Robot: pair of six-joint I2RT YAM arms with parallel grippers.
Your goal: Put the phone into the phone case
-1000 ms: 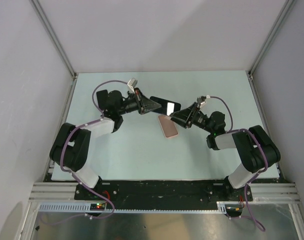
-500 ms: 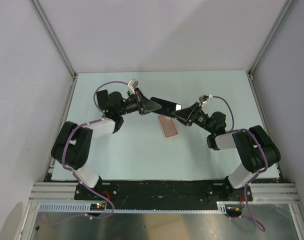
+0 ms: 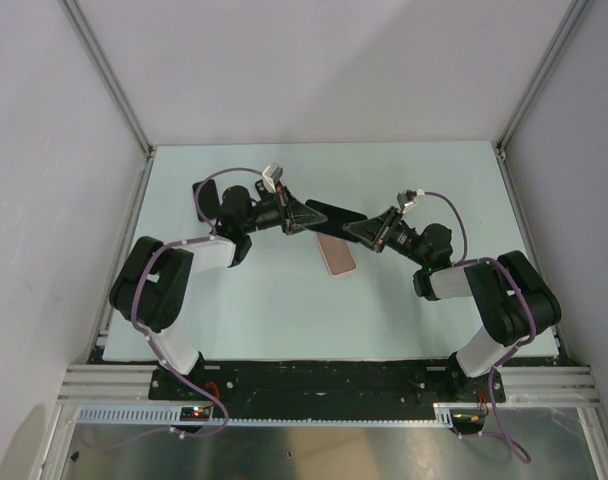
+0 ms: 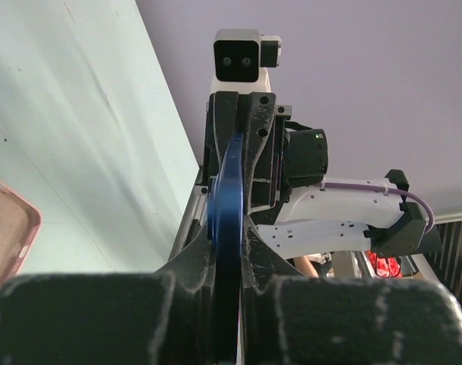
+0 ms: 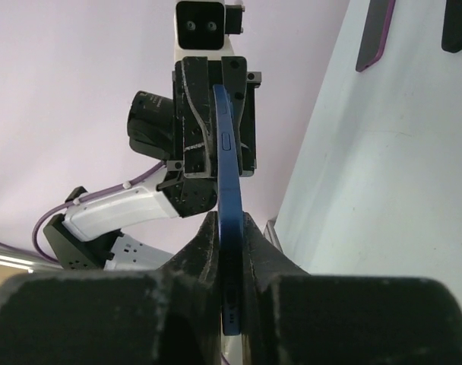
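Observation:
The dark blue phone (image 3: 329,213) hangs in the air above the table, held at both ends. My left gripper (image 3: 309,215) is shut on its left end and my right gripper (image 3: 355,229) is shut on its right end. Both wrist views show the phone edge-on: in the left wrist view the phone (image 4: 225,190) is pinched by the left gripper (image 4: 229,228), and in the right wrist view the phone (image 5: 229,182) is pinched by the right gripper (image 5: 231,232). The pink phone case (image 3: 336,254) lies open side up on the table just below, with the case (image 4: 7,239) also visible at the left edge of the left wrist view.
The pale green table (image 3: 284,300) is enclosed by grey walls on the left, back and right. Aluminium posts (image 3: 109,75) stand at the back corners. The arm bases sit on a black rail (image 3: 324,380) at the near edge.
My right gripper has shut on the phone's right end. The left gripper has tilted the phone, so its screen glare is gone.

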